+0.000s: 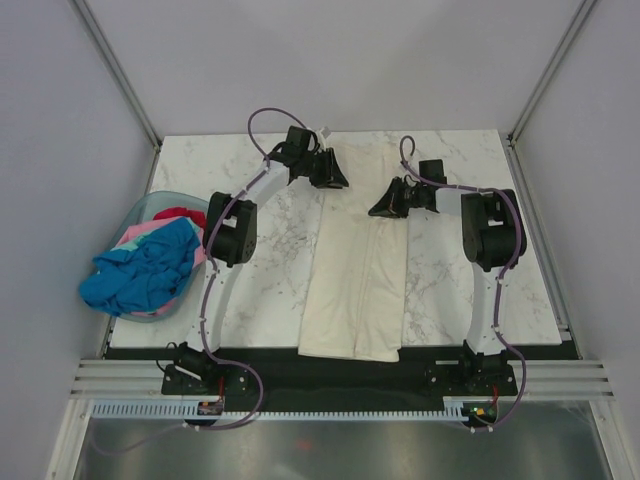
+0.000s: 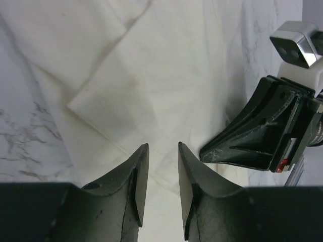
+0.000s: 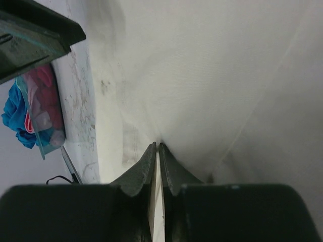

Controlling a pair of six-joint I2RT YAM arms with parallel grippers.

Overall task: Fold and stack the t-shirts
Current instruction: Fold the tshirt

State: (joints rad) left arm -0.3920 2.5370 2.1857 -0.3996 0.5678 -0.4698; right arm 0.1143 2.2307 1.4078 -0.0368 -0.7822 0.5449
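Left gripper (image 2: 163, 146) is roughly a quarter open with nothing between the fingers. It's hanging just over the cream-white t-shirt (image 1: 355, 270) near its far end, with a folded-over flap of the cloth right in front of my fingertips.

Right gripper (image 3: 157, 144) is pinched almost all the way closed on that same shirt, and you can see the fabric puckering up into the tips. It sits close beside my left one, a bit nearer to me.

The shirt itself lies as a long narrow strip down the middle of the marble table (image 1: 260, 290), running from the far edge to the near edge.

Off to my left, the pale blue plastic basket (image 1: 160, 200) holds a bright blue t-shirt (image 1: 140, 275) spilling over the rim, plus a pink t-shirt (image 1: 140, 232) and a red t-shirt (image 1: 178, 213).
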